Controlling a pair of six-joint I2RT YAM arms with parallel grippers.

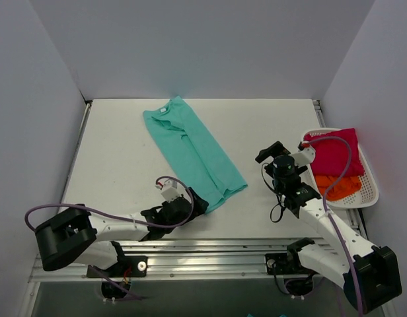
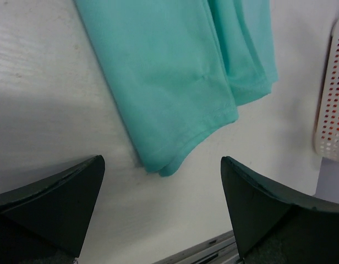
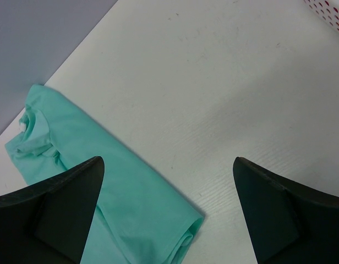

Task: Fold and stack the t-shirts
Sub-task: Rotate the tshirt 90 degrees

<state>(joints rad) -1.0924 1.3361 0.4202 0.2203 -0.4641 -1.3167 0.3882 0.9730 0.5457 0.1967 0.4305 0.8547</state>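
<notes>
While the left gripper (image 2: 162, 159) hangs spread-jawed at the near hem of the teal trousers (image 1: 193, 148), a long folded strip mid-table, a shallow pinch may catch one layer; the right gripper (image 3: 167, 165), equally wide and empty, could snag the basket (image 1: 369, 191).

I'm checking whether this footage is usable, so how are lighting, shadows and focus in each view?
Top view: soft even light, sharp, no glare on the table. Left wrist: a broad grey shadow darkens the table beside the teal trousers; the left fingers are near-black. Right wrist: table grain crisp, right fingers dark and featureless.
</notes>
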